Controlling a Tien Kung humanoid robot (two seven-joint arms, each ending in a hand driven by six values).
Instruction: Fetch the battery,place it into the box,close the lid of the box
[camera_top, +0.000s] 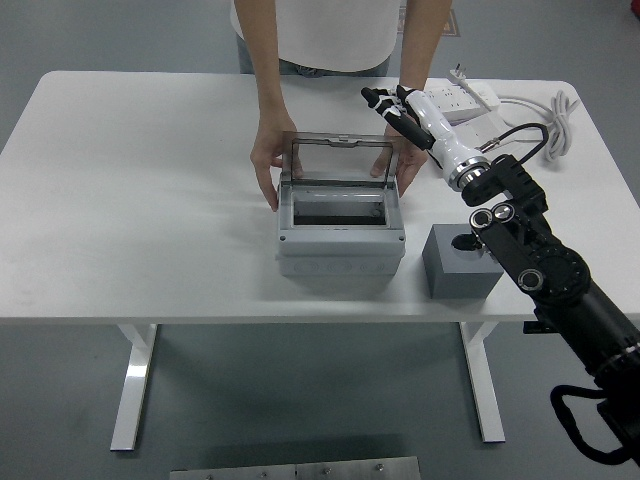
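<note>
From my screen I see the right hand (392, 108) up over the far side of the white worktop (140, 200). Its fingers (374, 95) are spread apart and loose, and they hold nothing. They point to the left and away from me. The white forearm behind them runs back toward the lower right, into the black arm (540, 270).

The box (341, 215) is grey and sits down and to the left of the fingers, near them but not touching. Its long side runs left to right across the worktop. Its open top faces up, and inside it looks dark. The clear lid (340, 160) stands up at the far edge of the box.

A person stands at the far side. One hand of the person (264, 165) rests by the left end of the box, well to the left of my fingers. The other hand of the person (405, 160) is by the right end of the lid, just under my fingers.

A grey block (462, 262) with a round hole in its top sits below the fingers, just to the right of the box. A white power strip (462, 100) lies to the right of the fingers, with its cable (545, 110) looping beyond.

I cannot pick out the battery, and I cannot read any writing
</note>
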